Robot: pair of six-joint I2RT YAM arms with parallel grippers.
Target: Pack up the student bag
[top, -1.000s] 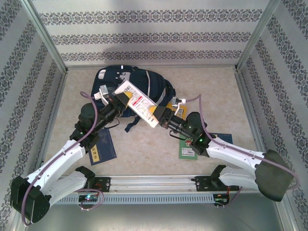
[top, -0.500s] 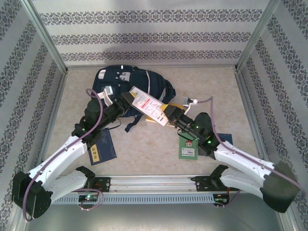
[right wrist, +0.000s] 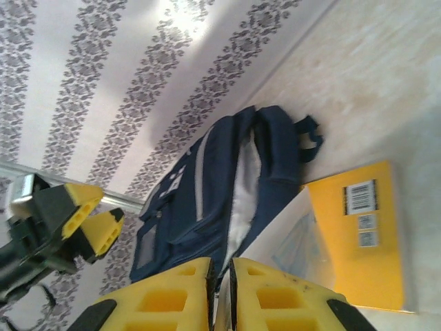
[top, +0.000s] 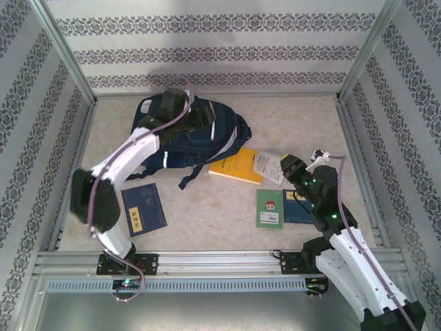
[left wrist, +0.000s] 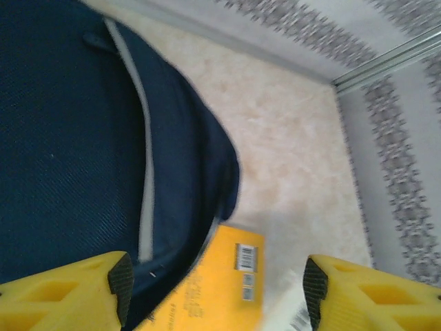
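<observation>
Grey floral-striped wallpaper and aluminium rails enclosed a beige marbled counter [top: 207, 207]. The large navy-blue fabric student bag [top: 196, 138] lay slightly left of centre, with books and some bare room toward the right wall. The left claw [left wrist: 213, 289] gaped above the bag. The right claw [right wrist: 222, 293] was pinched closed. A flat yellow book [top: 236, 165] beside the bag bore a barcode, its print unreadable.
</observation>
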